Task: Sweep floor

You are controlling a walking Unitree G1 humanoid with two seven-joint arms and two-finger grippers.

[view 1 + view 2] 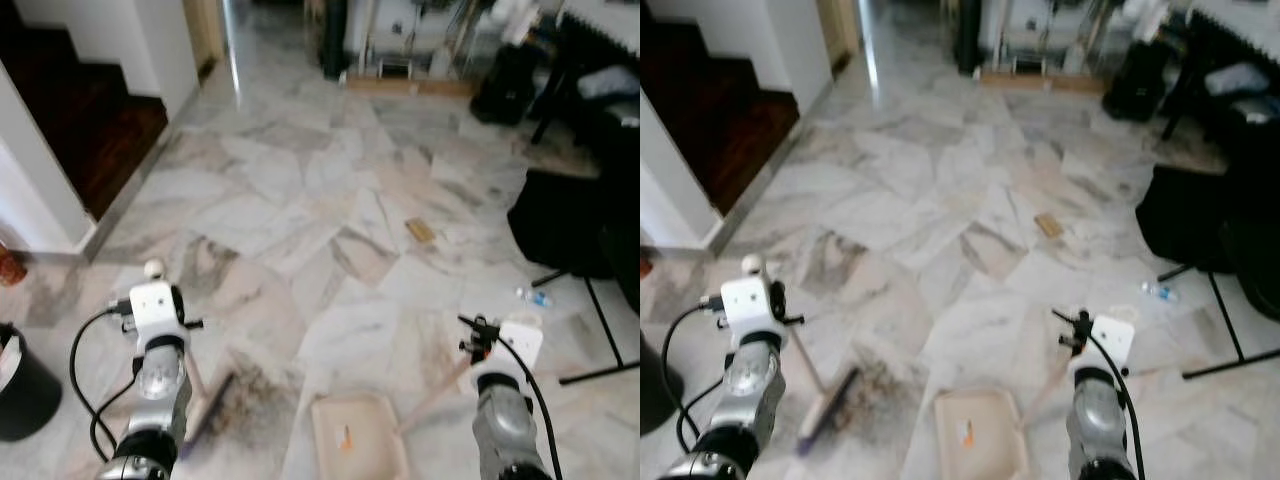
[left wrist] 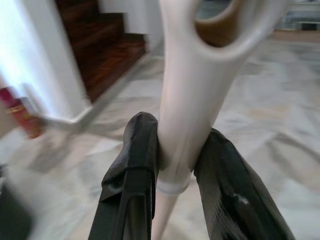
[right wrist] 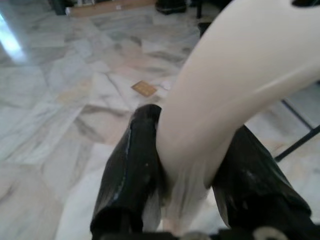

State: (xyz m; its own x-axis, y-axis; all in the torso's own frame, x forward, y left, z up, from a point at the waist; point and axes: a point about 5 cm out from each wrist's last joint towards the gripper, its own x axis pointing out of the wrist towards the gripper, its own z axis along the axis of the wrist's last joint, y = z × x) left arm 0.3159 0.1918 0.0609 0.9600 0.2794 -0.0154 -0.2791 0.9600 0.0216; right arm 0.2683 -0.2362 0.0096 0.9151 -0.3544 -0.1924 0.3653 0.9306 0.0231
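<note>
My left gripper is shut on the cream broom handle. The handle slants down to the broom head, which rests on the marble floor at the lower left. My right gripper is shut on the cream dustpan handle. The beige dustpan lies flat on the floor between my arms, with a small orange bit in it. A brown scrap lies on the floor further ahead, and a small clear wrapper or bottle lies to the right.
Dark wooden stairs and a white wall corner stand at the left. A black bin is near my left arm. A black bag and thin stand legs crowd the right. Furniture lines the far wall.
</note>
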